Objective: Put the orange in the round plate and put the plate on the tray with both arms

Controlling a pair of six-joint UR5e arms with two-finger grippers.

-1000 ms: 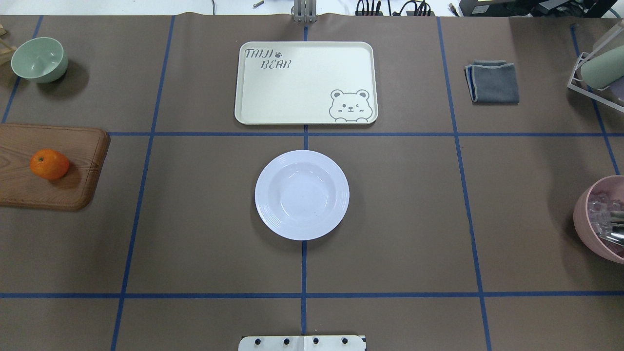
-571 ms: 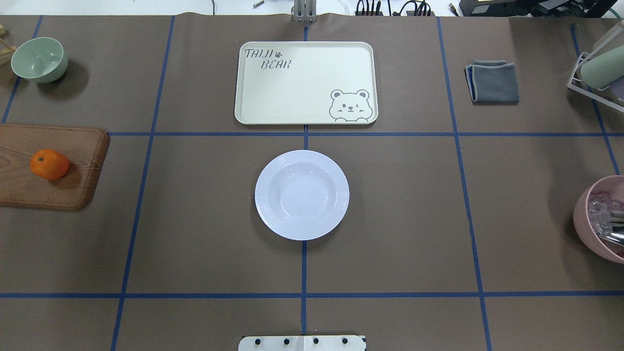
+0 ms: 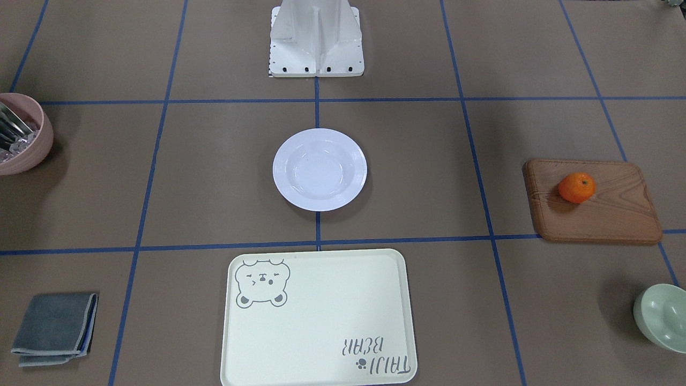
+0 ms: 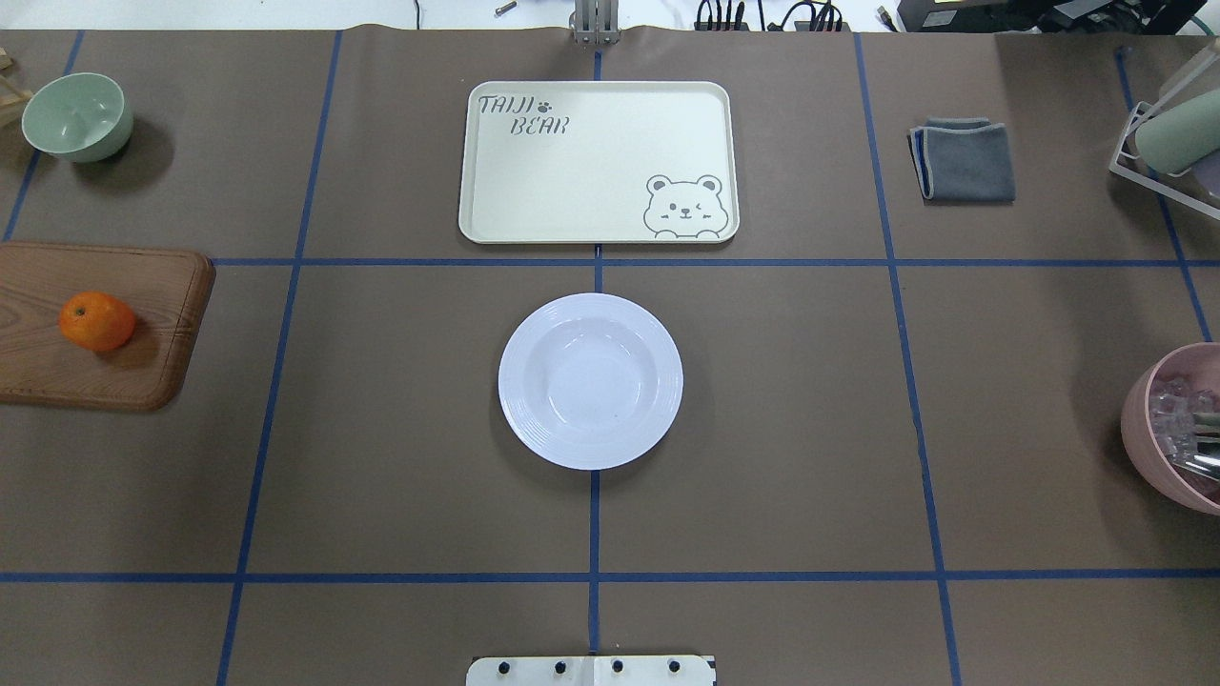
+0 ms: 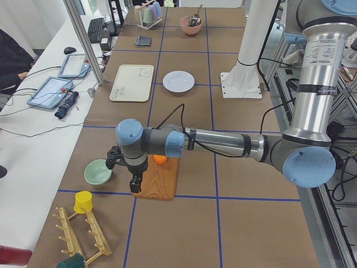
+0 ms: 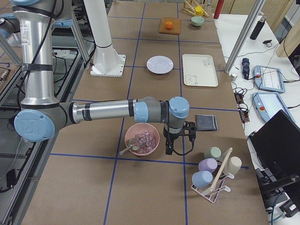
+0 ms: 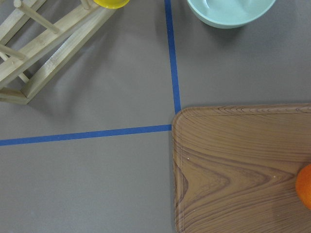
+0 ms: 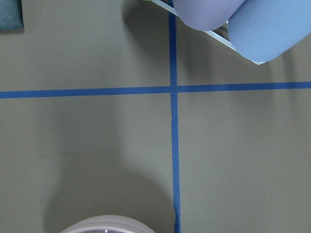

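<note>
Neither step is done: the orange (image 4: 96,321) lies on a wooden board (image 4: 143,372), well apart from the round plate (image 4: 591,381), with the tray (image 4: 591,162) just beyond the plate. Whether the left gripper (image 5: 134,183) or right gripper (image 6: 168,149) has its fingers parted cannot be told.

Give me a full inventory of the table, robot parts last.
orange: one, bright orange, on the wooden board
round plate: one, white, empty, table centre
tray: one, cream, empty, beyond the plate
wooden board: one, brown, left end
green bowl: one, pale green, beyond board
pink bowl: one, pink, right end
cloth: one, grey, folded, right of tray
wire rack: one, white, right end, four cups
wooden rack: one, tan, left end
left gripper: one, black, over board corner; jaws unclear
right gripper: one, black, beside pink bowl; jaws unclear
</note>
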